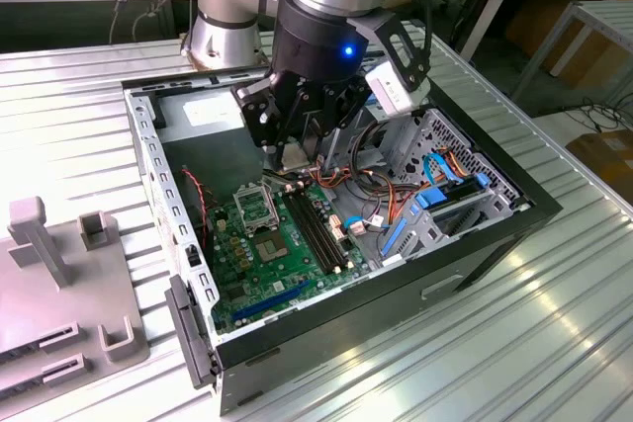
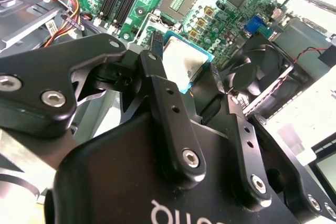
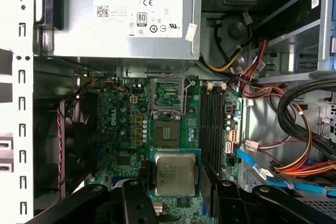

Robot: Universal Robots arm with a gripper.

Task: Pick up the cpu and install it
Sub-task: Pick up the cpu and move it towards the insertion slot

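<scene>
The cpu [image 3: 176,174], a small square chip with a silver-grey top, hangs between the black fingers [image 3: 209,182] of my gripper [image 3: 176,178], which is shut on it. In the exterior view the gripper [image 1: 294,152] hovers inside the open computer case [image 1: 148,135], above the green motherboard [image 1: 247,274]. The open socket [image 3: 168,129] lies on the board a short way from the chip, with its metal frame [image 3: 168,95] hinged up. In the second wrist view the cpu [image 2: 185,60] sits above the board, and the socket [image 2: 178,1] lies beyond it.
Black memory slots [image 3: 212,124] run beside the socket. A grey power supply [image 3: 121,14] fills one end of the case. Red, yellow and black cables [image 1: 396,175] crowd the drive cage side. A fan [image 3: 73,140] sits by the board's edge. A grey fixture [image 1: 59,284] stands on the table outside.
</scene>
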